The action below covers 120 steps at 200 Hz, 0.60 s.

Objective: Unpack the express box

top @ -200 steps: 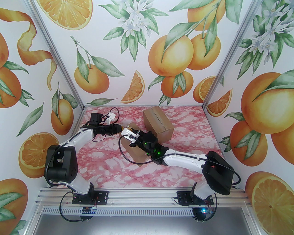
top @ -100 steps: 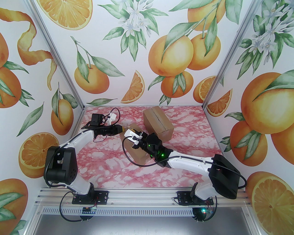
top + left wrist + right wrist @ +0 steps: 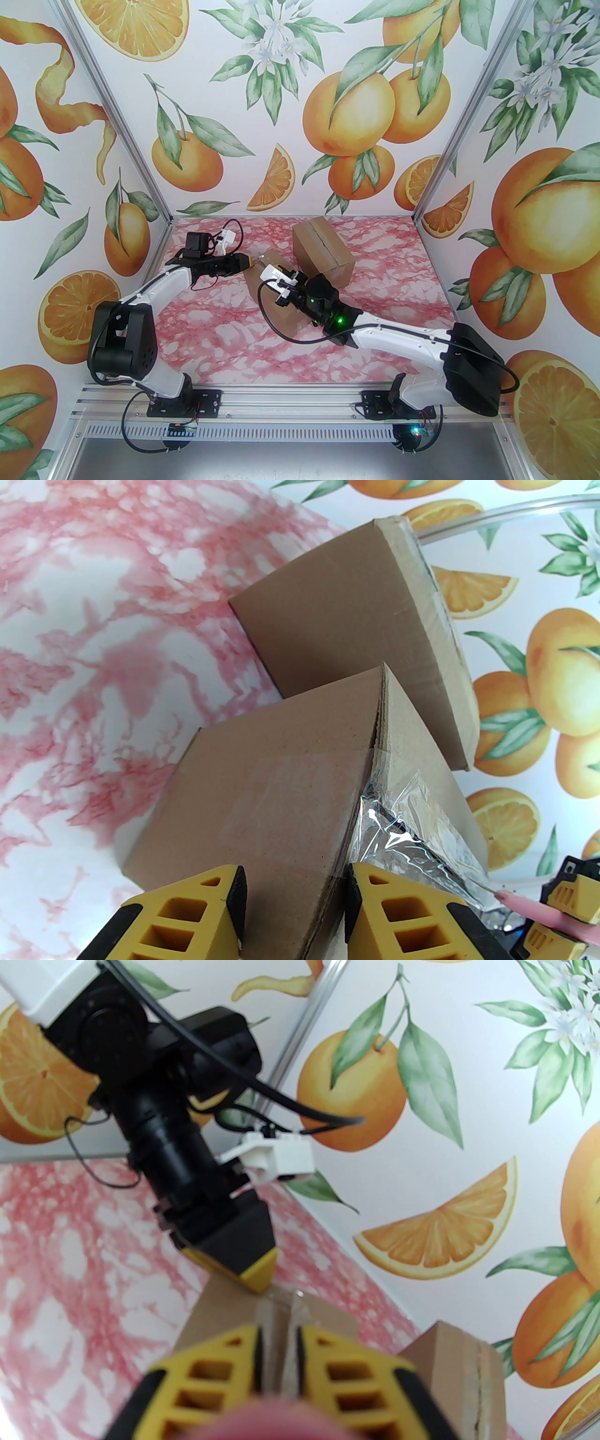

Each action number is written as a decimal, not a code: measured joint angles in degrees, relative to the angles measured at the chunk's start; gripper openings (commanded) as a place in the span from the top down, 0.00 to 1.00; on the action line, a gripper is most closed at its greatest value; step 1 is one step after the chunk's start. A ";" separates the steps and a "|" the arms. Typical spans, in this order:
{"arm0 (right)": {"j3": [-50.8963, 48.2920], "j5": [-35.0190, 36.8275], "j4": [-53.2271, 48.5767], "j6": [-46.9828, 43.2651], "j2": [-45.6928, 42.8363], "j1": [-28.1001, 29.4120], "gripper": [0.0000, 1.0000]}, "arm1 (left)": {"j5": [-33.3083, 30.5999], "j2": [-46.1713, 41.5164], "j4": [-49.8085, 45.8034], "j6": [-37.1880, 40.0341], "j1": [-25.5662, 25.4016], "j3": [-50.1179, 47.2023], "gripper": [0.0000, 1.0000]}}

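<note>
Left gripper clamps a corner of the near brown cardboard box on the pink-marbled desk; right gripper pinches a slim pink cutter — tip at the clear tape (seal-cutting step, apparently). Next: draw along the seam.

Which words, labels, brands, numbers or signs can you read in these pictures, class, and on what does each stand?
None can be read.
Near brown cardboard box with clear tape: plain, no print.
Far brown cardboard box: plain; the dark strip on its top edge is too blurred to read.
Orange-fruit wall print: pictures, no letters.
</note>
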 measured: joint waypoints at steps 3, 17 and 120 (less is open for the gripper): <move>0.00 0.00 0.11 0.13 0.00 0.02 1.00 | -0.11 -0.02 -0.02 0.00 -0.02 0.00 0.62; 0.00 -0.04 1.11 0.85 0.00 0.02 1.00 | -0.68 -0.11 0.11 -0.11 -0.04 0.00 0.62; 0.00 -0.72 6.97 2.03 2.38 0.39 1.00 | -4.92 -0.50 1.66 -0.33 -0.52 0.00 0.62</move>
